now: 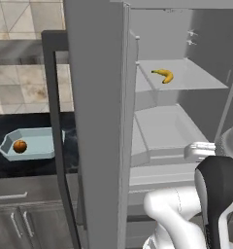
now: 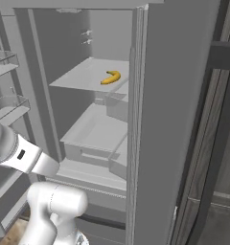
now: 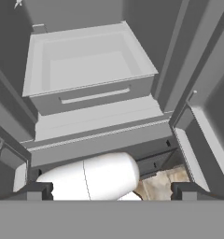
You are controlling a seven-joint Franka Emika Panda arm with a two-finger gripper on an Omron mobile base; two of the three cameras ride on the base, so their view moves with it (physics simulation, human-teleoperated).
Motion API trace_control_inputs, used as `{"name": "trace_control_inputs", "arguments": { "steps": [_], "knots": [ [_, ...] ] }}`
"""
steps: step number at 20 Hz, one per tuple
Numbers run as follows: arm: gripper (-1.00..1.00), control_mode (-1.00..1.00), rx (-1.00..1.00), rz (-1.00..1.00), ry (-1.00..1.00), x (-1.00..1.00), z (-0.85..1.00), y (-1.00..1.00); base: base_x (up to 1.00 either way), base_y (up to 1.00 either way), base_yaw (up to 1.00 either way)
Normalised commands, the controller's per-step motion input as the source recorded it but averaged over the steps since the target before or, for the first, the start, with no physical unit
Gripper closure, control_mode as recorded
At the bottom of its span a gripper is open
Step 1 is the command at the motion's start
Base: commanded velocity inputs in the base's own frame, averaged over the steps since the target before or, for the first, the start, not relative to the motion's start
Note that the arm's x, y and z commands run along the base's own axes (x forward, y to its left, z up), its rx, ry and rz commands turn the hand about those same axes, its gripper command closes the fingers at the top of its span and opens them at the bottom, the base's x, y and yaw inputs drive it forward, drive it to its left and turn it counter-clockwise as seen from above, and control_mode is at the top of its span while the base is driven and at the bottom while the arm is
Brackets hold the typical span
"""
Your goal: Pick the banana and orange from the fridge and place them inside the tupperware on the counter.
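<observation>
Lying flat on the upper shelf inside the fridge (image 1: 186, 97), doors standing open: the banana (image 1: 163, 75), small, curved, yellow with darker tips. Sitting in the left end of the tupperware (image 1: 41, 145): the orange (image 1: 20, 146), small, round, dark orange-brown. Resting on the glossy black marbled counter (image 1: 21, 168), seemingly just left of the fridge: that shallow pale blue-grey tray, lidless.

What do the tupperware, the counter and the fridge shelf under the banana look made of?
Tupperware: likely matte plastic, pale blue-grey with thin sloped walls; it holds the orange. Counter: looks like polished stone, black with pale veining and a faint sheen. Fridge shelf under the banana: smooth pale grey, probably moulded plastic, though the flat rendering leaves this open.
</observation>
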Motion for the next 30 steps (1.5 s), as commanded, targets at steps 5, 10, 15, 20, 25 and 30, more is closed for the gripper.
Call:
{"name": "trace_control_inputs", "arguments": {
  "steps": [5,10,15,20,25,30],
  "knots": [
    [-1.00,1.00,0.00,0.00,0.00,0.00,0.00,0.00,0.65,-0.21,0.00],
    [-1.00,1.00,0.00,0.00,0.00,0.00,0.00,0.00,0.65,-0.19,0.00],
    [-1.00,-1.00,0.09,0.01,0.00,0.48,0.12,-0.22,0.00,0.00,0.00],
    [-1.00,-1.00,0.00,0.08,-0.01,0.35,0.48,-0.13,0.00,0.00,0.00],
    [-1.00,-1.00,-0.02,0.00,-0.09,0.34,0.58,0.00,0.00,0.00,0.00],
    [-1.00,-1.00,-0.09,0.00,-0.08,0.25,0.54,0.00,0.00,0.00,0.00]
  ]
}}
